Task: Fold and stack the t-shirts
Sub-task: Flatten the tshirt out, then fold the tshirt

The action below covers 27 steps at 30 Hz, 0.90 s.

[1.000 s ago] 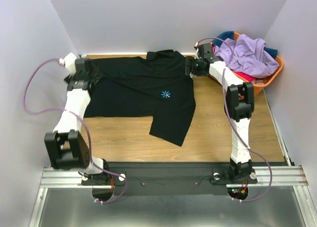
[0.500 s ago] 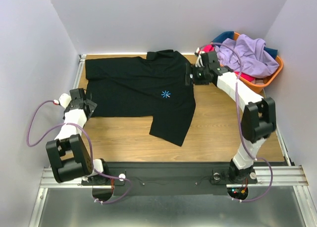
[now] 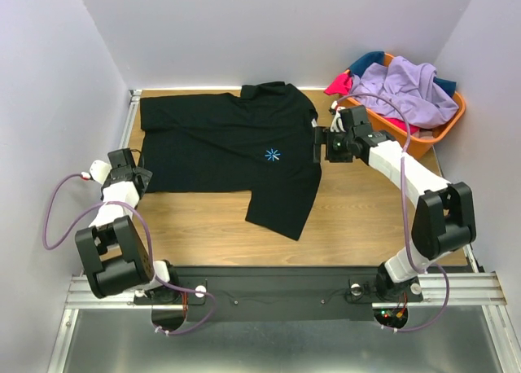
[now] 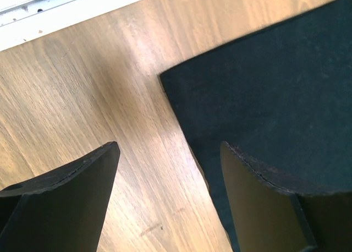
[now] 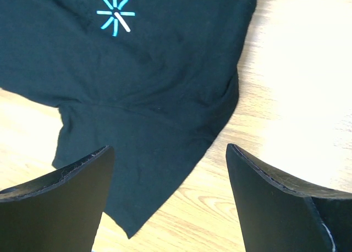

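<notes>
One black shirt (image 3: pixel 220 145) is laid flat, unfolded, at far left; other shirts (image 3: pixel 403 88) are piled in the far-right basket (image 3: pixel 461 106). Nothing is stacked. Left gripper (image 4: pixel 168 147) and right gripper (image 5: pixel 169 147) are held open, empty.

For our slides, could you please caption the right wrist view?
Open right gripper hovers over the black starburst-logo t-shirt.

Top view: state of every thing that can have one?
black t-shirt, spread flat on the table, unfolded
orange basket, upright, full of shirts
lavender t-shirt, crumpled on top in the orange basket
pink-red t-shirt, hanging over the basket's rim
left gripper, jaws open, empty, over a corner of the black t-shirt
right gripper, jaws open, empty, over the black t-shirt's edge
</notes>
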Available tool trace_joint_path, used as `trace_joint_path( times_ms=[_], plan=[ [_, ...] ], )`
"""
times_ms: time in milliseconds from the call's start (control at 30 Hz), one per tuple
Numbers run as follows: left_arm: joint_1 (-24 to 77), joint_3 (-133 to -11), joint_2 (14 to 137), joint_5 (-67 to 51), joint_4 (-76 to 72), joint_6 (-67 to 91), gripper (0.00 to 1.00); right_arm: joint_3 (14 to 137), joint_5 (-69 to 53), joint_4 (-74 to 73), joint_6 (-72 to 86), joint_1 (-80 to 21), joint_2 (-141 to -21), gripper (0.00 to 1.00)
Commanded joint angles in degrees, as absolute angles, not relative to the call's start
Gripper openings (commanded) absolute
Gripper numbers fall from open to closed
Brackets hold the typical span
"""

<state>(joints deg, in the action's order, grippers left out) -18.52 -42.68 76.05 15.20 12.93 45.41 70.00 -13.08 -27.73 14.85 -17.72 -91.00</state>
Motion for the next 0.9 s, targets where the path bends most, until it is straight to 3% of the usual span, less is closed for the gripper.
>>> trace_joint_path(
  times_ms=[0, 633, 867],
  plan=[
    [-19.2, -42.1, 77.8, 16.8, 10.7, 47.3, 0.84, 70.8, -14.9, -24.1, 15.2, -17.6, -87.7, 0.88],
    [-21.6, -47.5, 88.9, 16.0, 8.7, 49.5, 0.77, 69.3, -14.9, -24.2, 16.6, -17.6, -86.0, 0.88],
    [-21.8, -49.6, 92.0, 16.3, 9.1, 49.4, 0.70, 69.5, -14.8, -24.2, 16.5, -17.6, -86.8, 0.88]
  ],
)
